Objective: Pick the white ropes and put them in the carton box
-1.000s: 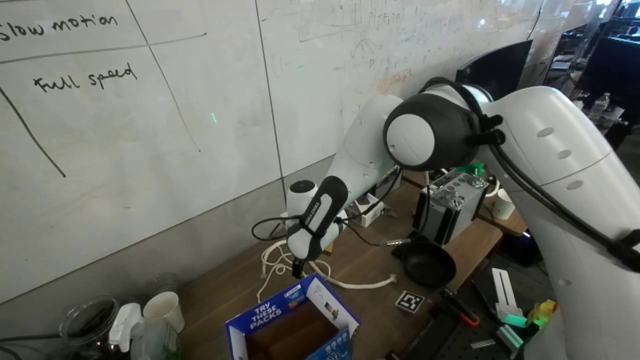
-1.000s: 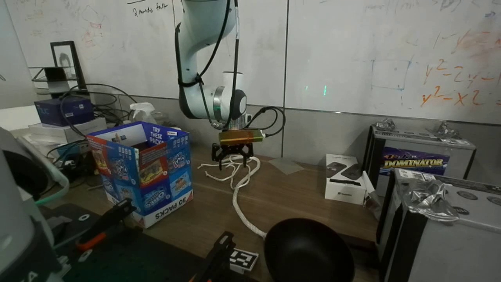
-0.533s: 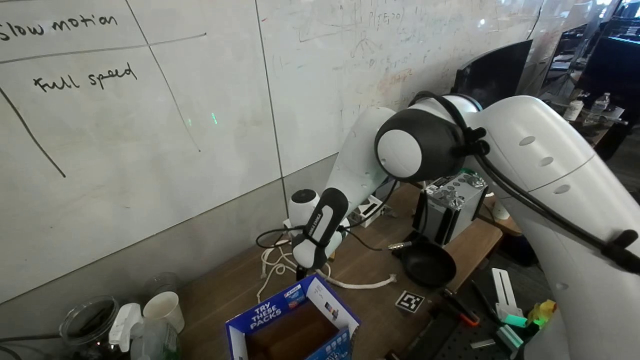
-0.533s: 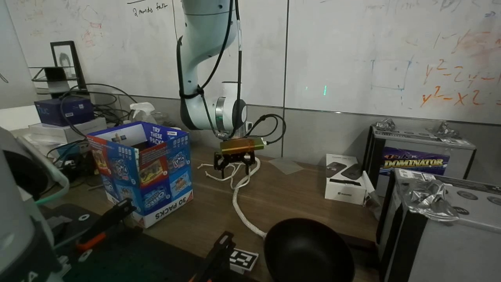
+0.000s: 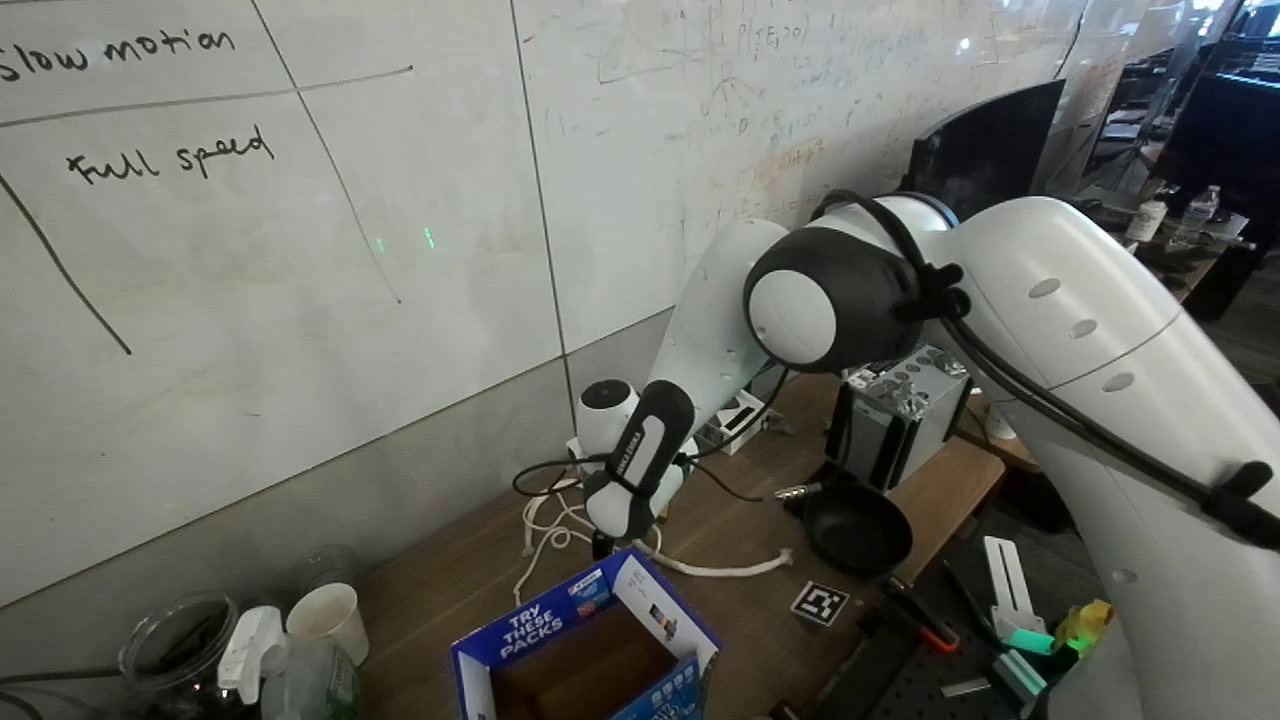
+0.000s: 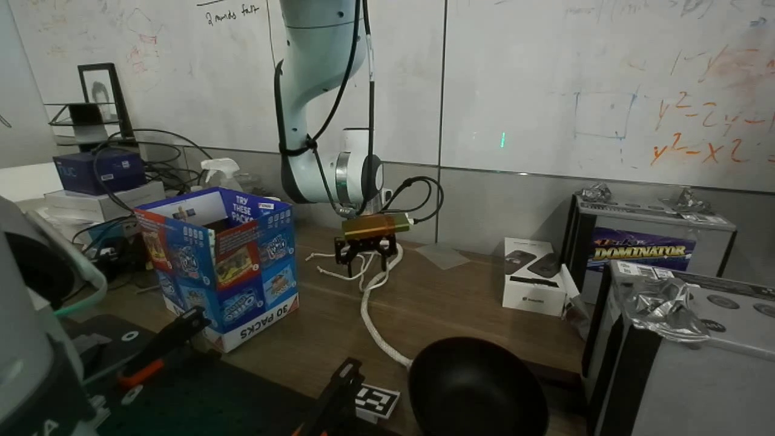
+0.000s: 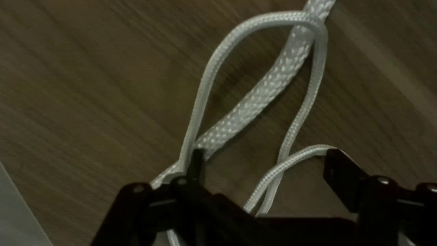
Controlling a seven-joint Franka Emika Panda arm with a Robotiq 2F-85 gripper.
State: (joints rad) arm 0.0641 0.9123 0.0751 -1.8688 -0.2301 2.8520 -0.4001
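Some white ropes point(image 7: 252, 102) are spread beneath the gripper point(image 7: 265, 156), its jaws parted. Likely light and limp, they are best pinched where two lengths cross.

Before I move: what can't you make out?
Part of the white rope: behind the fingers, wrist view.
Whether the two touch: too dark, wrist view.
Carton box interior, near part: cut off by bottom edge in an exterior view.
Spray bottle base: cut off by edge or behind that box, in exterior views.
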